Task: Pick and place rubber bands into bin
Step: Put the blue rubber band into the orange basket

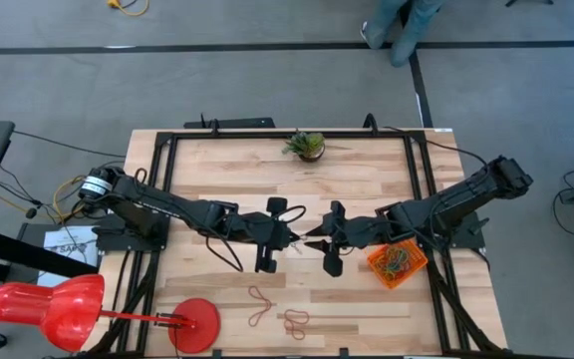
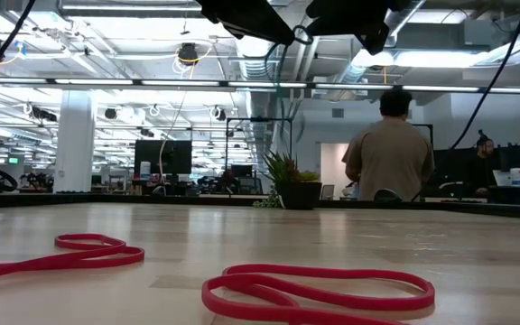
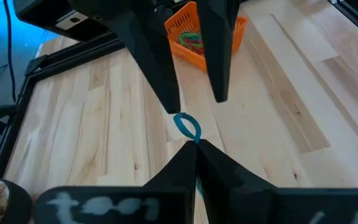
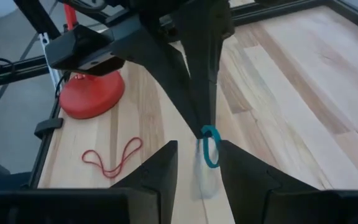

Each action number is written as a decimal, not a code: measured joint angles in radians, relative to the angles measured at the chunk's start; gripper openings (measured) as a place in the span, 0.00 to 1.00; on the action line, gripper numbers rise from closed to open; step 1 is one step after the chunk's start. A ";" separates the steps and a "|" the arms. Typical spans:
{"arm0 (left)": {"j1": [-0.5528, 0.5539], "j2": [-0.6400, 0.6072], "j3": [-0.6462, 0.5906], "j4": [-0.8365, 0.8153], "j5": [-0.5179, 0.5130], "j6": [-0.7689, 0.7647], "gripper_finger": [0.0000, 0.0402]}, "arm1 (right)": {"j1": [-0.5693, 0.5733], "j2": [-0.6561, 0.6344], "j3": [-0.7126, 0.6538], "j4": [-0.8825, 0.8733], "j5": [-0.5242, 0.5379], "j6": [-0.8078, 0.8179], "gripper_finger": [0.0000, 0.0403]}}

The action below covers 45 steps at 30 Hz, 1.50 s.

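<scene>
We see pale wood worktop (image 1: 227, 170), black-framed. On it: orange bin (image 1: 398, 264) holding bands near right edge, two red rubber bands (image 1: 260, 304) near front, potted plant (image 1: 307, 146) at back, red disc (image 1: 194, 325) front-left.

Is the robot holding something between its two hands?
Yes. The left gripper is shut on one end of a small blue rubber band. The right gripper is open around the band's other end, not yet pinching it.

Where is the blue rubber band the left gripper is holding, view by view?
High: hidden between the two grippers at table centre.
Low: not in it.
Left wrist: blue rubber band pinched at the left gripper.
Right wrist, between the open right gripper's fingers.
Shared landmark: the bin.
</scene>
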 joint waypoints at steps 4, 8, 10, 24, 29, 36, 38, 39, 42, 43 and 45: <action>-0.001 0.000 0.000 -0.002 0.003 -0.001 0.00 | -0.003 0.000 0.000 -0.007 -0.001 0.000 0.28; -0.006 -0.001 0.000 -0.043 0.016 -0.006 0.00 | -0.002 0.000 0.000 -0.024 0.000 0.000 0.28; -0.007 -0.001 0.000 -0.051 0.015 -0.009 0.00 | -0.002 0.000 0.000 -0.032 0.000 0.000 0.28; -0.003 -0.001 0.000 0.060 0.001 0.038 0.00 | -0.010 0.000 0.000 -0.035 0.001 0.001 0.28; -0.003 -0.001 0.000 0.052 -0.015 0.040 0.00 | -0.007 0.001 0.000 -0.034 0.001 0.000 0.28; -0.002 -0.001 0.000 0.035 -0.019 0.027 0.00 | -0.002 0.001 0.000 -0.035 0.001 0.001 0.28; -0.002 -0.001 0.000 0.007 -0.016 0.026 0.00 | -0.002 0.001 0.000 -0.035 0.001 0.000 0.28; -0.002 -0.001 0.000 -0.008 -0.015 0.025 0.00 | -0.002 0.001 0.000 -0.035 0.001 0.001 0.28; -0.002 -0.001 0.000 -0.022 -0.016 0.012 0.00 | -0.002 0.001 0.000 -0.038 0.000 0.001 0.28; -0.002 -0.001 0.000 -0.018 -0.016 0.007 0.00 | -0.002 0.001 -0.001 -0.038 0.000 0.001 0.28; -0.002 -0.001 0.000 -0.002 -0.016 0.008 0.00 | -0.002 0.001 -0.001 -0.038 0.000 0.001 0.28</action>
